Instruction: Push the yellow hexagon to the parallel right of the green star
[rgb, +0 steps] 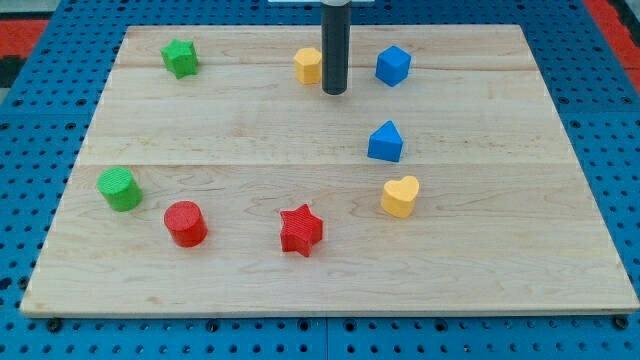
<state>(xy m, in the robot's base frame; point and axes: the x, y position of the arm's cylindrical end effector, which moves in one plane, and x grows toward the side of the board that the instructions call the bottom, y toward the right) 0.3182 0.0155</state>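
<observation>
My tip (334, 92) rests on the worktop (250, 150), touching or just beside the yellow hexagon (308, 65) at its left; the end effector is a bare dark rod holding nothing. The green star (180, 57) sits well apart, further left, roughly level. I judge the push is just engaging: next, drive the hexagon leftward toward the star. Blocks look smooth and matte, the board pale grained wood
</observation>
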